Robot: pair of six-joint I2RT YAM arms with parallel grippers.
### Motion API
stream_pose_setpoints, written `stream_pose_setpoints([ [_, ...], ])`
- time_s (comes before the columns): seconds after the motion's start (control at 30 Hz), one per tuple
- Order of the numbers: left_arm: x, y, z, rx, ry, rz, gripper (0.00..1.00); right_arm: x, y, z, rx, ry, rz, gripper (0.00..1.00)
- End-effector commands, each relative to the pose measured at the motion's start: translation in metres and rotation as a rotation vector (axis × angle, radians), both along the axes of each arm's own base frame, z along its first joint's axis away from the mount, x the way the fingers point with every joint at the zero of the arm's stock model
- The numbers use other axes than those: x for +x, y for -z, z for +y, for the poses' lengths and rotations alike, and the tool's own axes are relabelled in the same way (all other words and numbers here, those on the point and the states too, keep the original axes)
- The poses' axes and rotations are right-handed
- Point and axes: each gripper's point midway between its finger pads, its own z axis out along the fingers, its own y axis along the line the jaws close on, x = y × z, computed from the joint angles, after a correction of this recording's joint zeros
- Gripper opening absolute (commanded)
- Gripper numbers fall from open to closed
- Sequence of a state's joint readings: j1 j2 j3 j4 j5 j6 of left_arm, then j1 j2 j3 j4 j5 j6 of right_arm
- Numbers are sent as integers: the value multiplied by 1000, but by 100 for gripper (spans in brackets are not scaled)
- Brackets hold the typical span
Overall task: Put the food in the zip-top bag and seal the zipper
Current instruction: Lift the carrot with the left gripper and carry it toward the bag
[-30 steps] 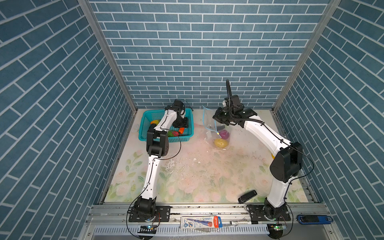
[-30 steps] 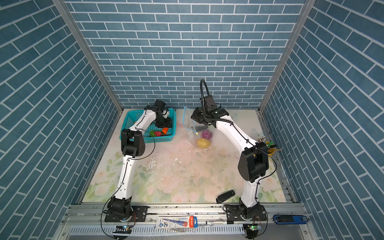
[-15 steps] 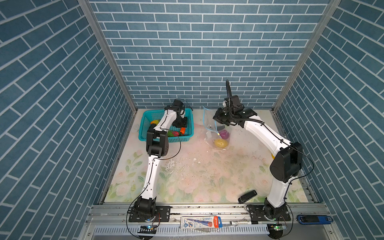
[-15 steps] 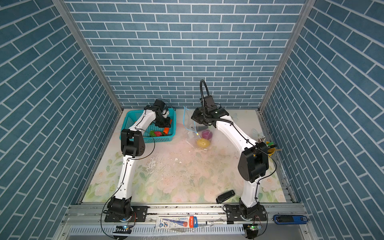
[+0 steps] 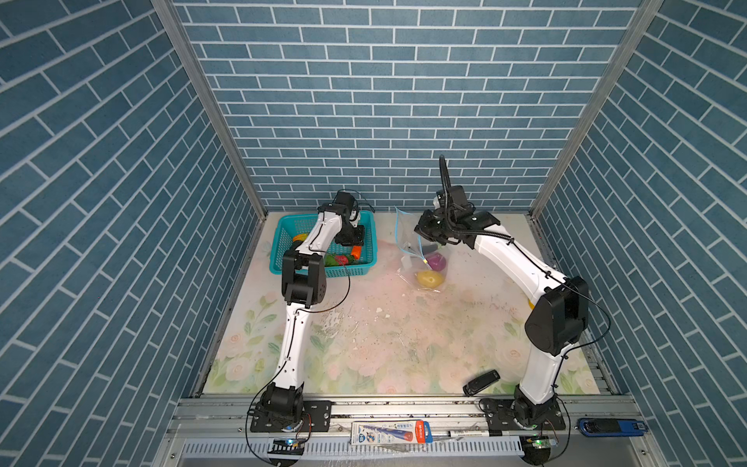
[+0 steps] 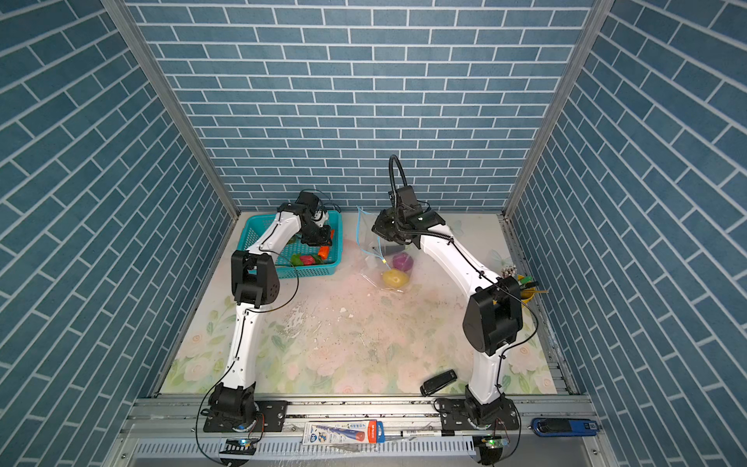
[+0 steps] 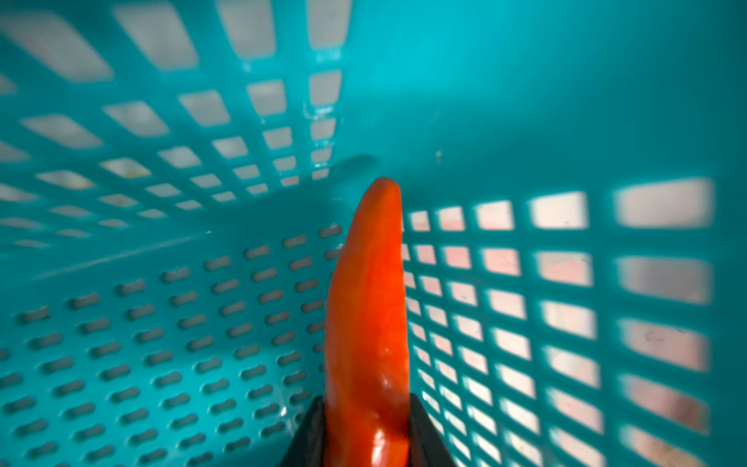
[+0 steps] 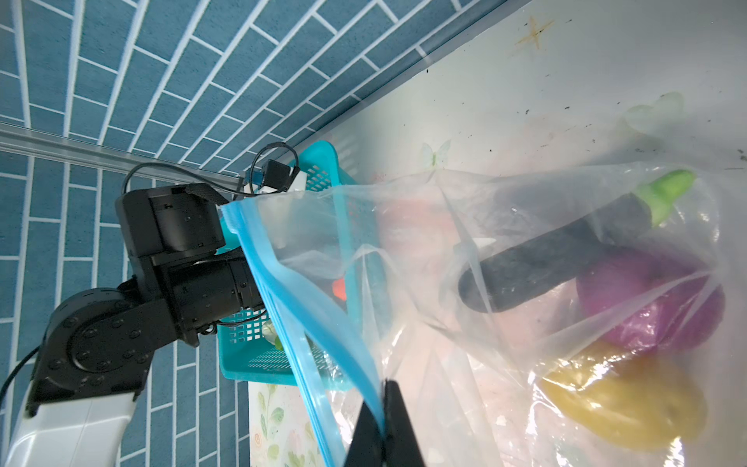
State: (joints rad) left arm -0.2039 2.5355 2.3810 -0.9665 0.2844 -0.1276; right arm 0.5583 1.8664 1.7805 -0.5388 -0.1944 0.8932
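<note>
Left arm: your left gripper is down inside the basket. Its jaws are closed against both sides of the carrot. The thick end sits between the jaws, and the tapered tip points at a corner where two mesh walls meet. Whether the carrot is clear of the basket floor cannot be told from the wrist view. In both top views this gripper hangs over the right half of the basket, with orange showing just beneath it.

Right arm: your right gripper is pressed together on the zipper. It pinches the blue strip and holds that edge up off the table. The two blue lips stand apart, so the mouth is open.

Bag: in both top views the bag sits to the right of the basket, near it but apart.

Inside the bag:
- The eggplant has its green stem end by the onion.
- The yellow fruit lies just beside the onion.

In the basket:
- A red piece and a green piece lie by the near wall.
- A yellow piece is partly hidden behind the left arm.
</note>
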Motion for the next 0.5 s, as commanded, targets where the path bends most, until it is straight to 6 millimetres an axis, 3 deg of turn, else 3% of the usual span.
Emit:
stream_pose_setpoints([
  [0.0, 1, -30, 0, -25, -7, -47, 27, -4, -9, -2, -2, 12, -12, 0],
  [0.17, 0, -50, -3, -51, -14, -80, 26, -4, -9, -3, -4, 13, -13, 0],
  [0.47, -7, -112, -10, -131, -3, -192, 26, -4, -11, -3, -7, 16, -21, 0],
])
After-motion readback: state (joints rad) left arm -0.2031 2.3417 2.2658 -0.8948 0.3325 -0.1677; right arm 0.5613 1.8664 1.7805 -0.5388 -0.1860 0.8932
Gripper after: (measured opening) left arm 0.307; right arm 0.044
